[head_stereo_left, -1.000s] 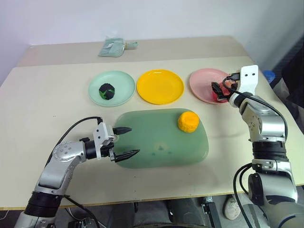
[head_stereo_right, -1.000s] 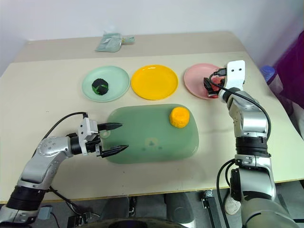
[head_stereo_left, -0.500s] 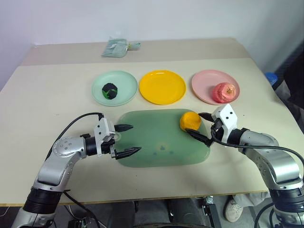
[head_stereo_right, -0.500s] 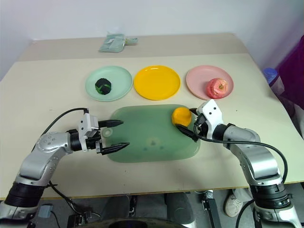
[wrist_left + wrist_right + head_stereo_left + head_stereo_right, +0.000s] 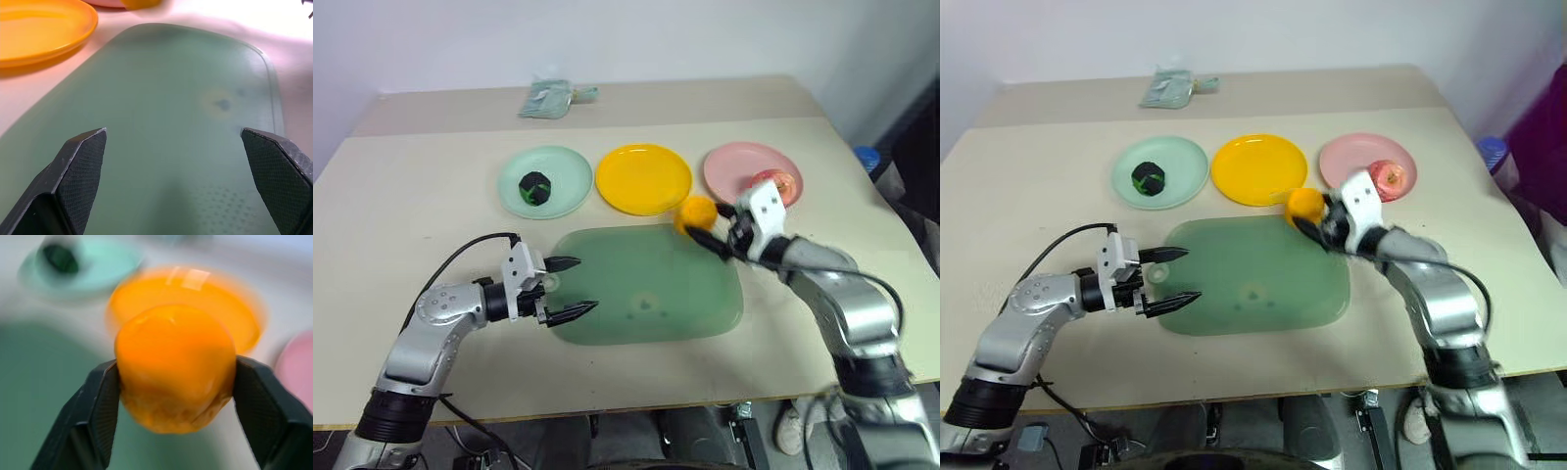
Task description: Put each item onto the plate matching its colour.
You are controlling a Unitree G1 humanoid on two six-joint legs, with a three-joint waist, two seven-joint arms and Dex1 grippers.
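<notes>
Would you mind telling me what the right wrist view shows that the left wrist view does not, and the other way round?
Only the right wrist view shows the right gripper clamped on the orange-yellow round, with the mint green plate and dark ball behind. Only the left wrist view shows the left gripper, its fingers apart and holding nothing, above the cutting board. Both include the yellow plate and part of the board.

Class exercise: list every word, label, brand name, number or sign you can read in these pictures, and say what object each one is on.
No readable text in these pictures.
The mint green plate, yellow plate and pink plate: plain, no print.
The green cutting board: faint dark marks near the middle, not letters.
The greenish packet at the table's far edge: any print too small to read.
The orange-yellow toy, clamped in the right gripper: no label.
</notes>
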